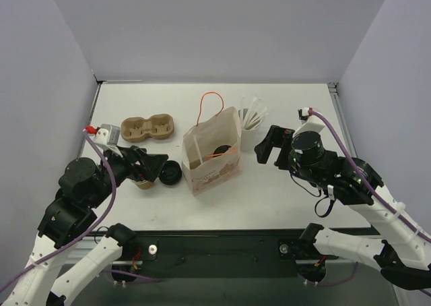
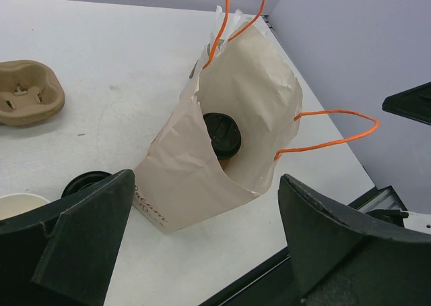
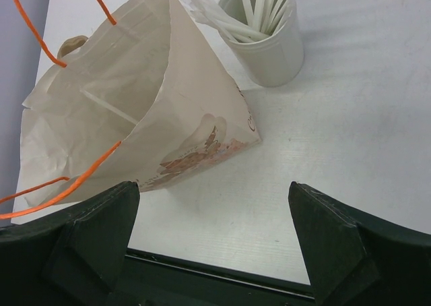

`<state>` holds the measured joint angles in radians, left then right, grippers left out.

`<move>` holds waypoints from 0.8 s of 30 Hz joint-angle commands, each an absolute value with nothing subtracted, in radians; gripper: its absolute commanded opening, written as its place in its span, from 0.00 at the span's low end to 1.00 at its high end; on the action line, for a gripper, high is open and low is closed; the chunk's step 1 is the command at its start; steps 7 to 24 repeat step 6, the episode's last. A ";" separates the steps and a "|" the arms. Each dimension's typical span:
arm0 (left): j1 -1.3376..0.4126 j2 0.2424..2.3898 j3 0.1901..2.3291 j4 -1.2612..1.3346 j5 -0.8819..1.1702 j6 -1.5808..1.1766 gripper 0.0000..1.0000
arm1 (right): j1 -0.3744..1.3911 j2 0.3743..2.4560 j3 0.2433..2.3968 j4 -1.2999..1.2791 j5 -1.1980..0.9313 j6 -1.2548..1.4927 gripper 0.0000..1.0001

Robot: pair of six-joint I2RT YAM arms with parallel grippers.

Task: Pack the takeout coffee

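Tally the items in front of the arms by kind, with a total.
Paper bag: 1
Takeout coffee, in the bag: 1
Lidless paper cup: 1
Loose black lid: 1
Cup carrier: 1
White cup of sticks: 1
Total: 6

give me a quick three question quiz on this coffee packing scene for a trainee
1. True or false: the takeout coffee stands on the table outside the paper bag.
2. Seen from the top camera, the white cup of straws stands: A) left of the bag, B) right of the bag, C) inside the bag.
3. What lies on the table between the lidless cup and the bag?

Key
1. False: it is inside the bag, with its black lid showing through the open top.
2. B
3. The loose black lid.
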<state>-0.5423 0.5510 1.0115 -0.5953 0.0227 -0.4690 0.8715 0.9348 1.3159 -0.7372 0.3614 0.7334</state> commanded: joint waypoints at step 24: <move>-0.543 0.535 1.014 -0.594 0.008 -0.482 0.97 | 0.873 0.936 1.321 -0.707 0.359 0.701 1.00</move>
